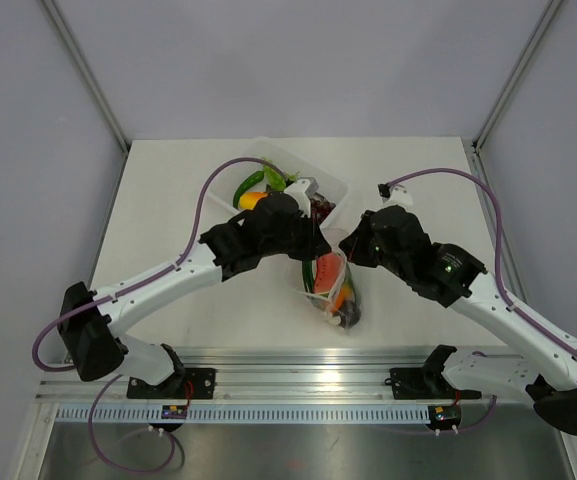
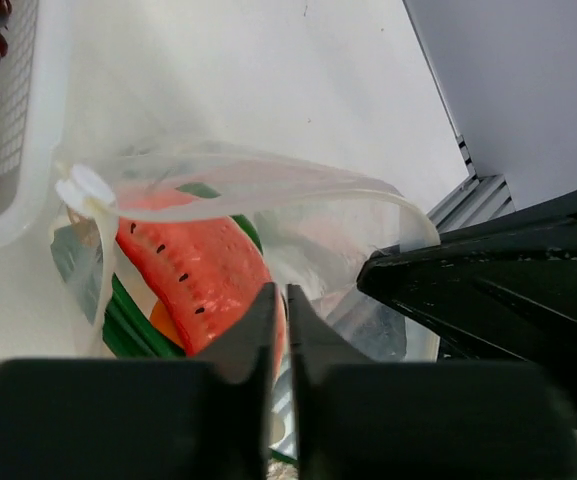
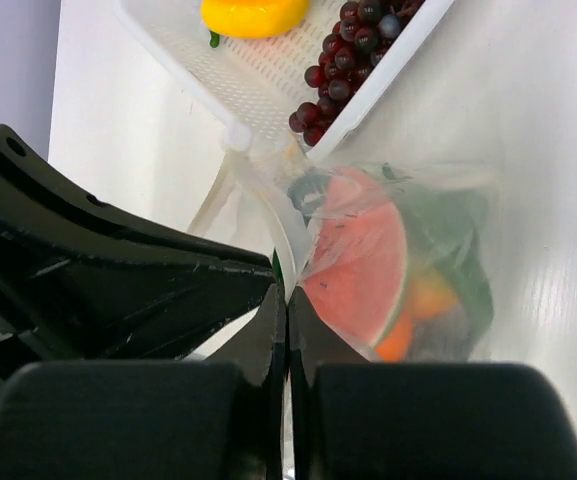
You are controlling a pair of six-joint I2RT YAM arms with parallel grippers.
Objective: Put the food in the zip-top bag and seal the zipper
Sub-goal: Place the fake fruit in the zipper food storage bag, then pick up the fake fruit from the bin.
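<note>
The zip-top bag [image 1: 330, 292] lies mid-table, its mouth towards the tray. Inside it show a red watermelon slice [image 2: 193, 265], green onion [image 2: 133, 325] and an orange piece [image 3: 420, 300]. The zipper [image 2: 268, 185] arcs open across the mouth, with a white end tab [image 2: 83, 190]. My left gripper [image 2: 280, 300] has its jaws almost together on the bag's near wall, in front of the watermelon. My right gripper [image 3: 288, 295] is shut on the rim strip at the other side of the mouth. In the top view the left gripper [image 1: 313, 242] and the right gripper [image 1: 349, 250] meet over the mouth.
A white tray [image 1: 340, 188] stands just behind the bag. It holds dark grapes [image 3: 343, 60], a yellow piece [image 3: 253, 15] and a green pepper [image 1: 251, 183]. The tray's corner [image 3: 298, 140] touches the bag's mouth. A metal rail [image 1: 308, 365] runs along the near edge.
</note>
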